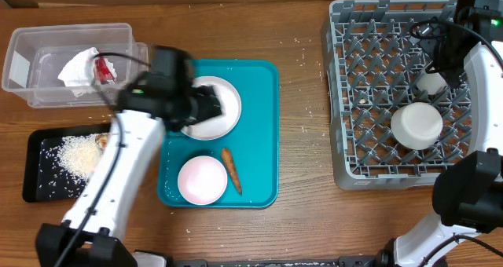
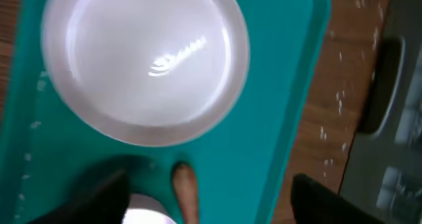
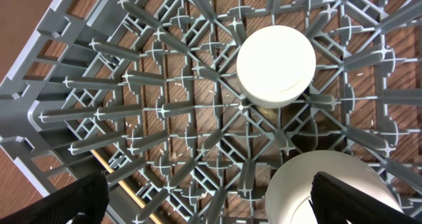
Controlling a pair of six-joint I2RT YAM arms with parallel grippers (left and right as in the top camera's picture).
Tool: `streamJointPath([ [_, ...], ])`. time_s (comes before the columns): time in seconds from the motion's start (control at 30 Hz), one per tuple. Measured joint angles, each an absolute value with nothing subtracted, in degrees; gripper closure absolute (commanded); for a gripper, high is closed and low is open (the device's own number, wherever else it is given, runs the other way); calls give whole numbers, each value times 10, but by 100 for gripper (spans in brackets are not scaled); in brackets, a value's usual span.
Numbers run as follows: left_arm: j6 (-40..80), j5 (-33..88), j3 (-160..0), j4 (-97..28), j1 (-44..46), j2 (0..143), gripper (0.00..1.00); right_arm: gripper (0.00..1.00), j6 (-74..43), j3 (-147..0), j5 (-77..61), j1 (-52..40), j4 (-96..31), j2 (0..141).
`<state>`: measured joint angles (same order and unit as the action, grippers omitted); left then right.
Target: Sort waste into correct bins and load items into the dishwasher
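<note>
Hovering over the teal serving tray [image 1: 263, 126], the left gripper [image 2: 210, 184] has its two fingers [image 2: 92, 204] spread wide with nothing between the pads. The large flat plate [image 2: 145, 59] lies on the tray just beyond the fingertips, unobstructed but cut off by the top edge of the wrist view. From overhead, the dark fingers overlap the plate's left part. Whether they touch it cannot be told. The small orange carrot [image 2: 186, 188] lies on the tray in the gap between the fingers, nearer one finger than the other and touching neither. The rim of a small bowl [image 2: 148, 216] shows just beside the carrot, on the wrist side of it.

The right gripper [image 3: 210, 181] hangs above the grey dish rack [image 3: 132, 105], its fingers [image 3: 59, 201] likewise set far apart and gripping nothing. An upturned white bowl [image 3: 275, 66] sits among the pegs ahead of the fingertips, well clear of both. A second white dish [image 3: 330, 188], cut off by the frame's edge, rests in the rack close inside one finger. Contact with it cannot be judged.

Well away from either pair of fingers, behind the left arm, the clear plastic tub [image 1: 31, 43] holds the crumpled white paper [image 1: 81, 69] with its red scrap [image 1: 103, 69]. Beside the tub, the black tray [image 1: 39, 181] carries a heap of white rice [image 1: 78, 153] and a brown crumbly lump [image 1: 102, 141]. A few loose grains lie scattered on the wooden table [image 1: 306, 220] between the serving tray and the rack.
</note>
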<state>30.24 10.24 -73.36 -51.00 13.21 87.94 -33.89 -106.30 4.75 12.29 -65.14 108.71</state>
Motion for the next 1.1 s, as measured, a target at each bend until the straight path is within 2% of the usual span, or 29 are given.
streamJointPath([
  [0.1, 302, 83, -734, -513, 208, 892, 6, 0, -339, -1063, 48, 123, -651, 1087],
  [0.2, 301, 53, -734, -517, 257, 910, 26, 0, -339, -1063, 47, 123, -652, 1087],
  [0.27, 301, 37, -734, -516, 271, 921, 30, 0, -339, -1063, 48, 123, -651, 1087],
  [0.33, 300, 12, -734, -516, 270, 926, 27, 0, -339, -1063, 48, 123, -652, 1087],
  [0.43, 301, -33, -736, -530, 246, 926, 17, 0, -339, -1063, 47, 123, -651, 1087],
  [0.47, 300, -44, -738, -537, 235, 926, 13, 0, -339, -1063, 48, 123, -651, 1087],
  [0.5, 300, -60, -748, -553, 214, 926, 3, 0, -339, -1063, 48, 123, -652, 1087],
  [0.77, 300, -124, -852, -570, 62, 926, 0, 0, -341, -1063, 33, 123, -652, 1087],
  [0.97, 300, -117, -853, -585, -13, 926, 0, 3, -326, -1063, -199, 120, -662, 1087],
  [1.1, 300, -112, -853, -585, -14, 926, 0, 0, -291, -1063, -269, 67, -663, 1087],
])
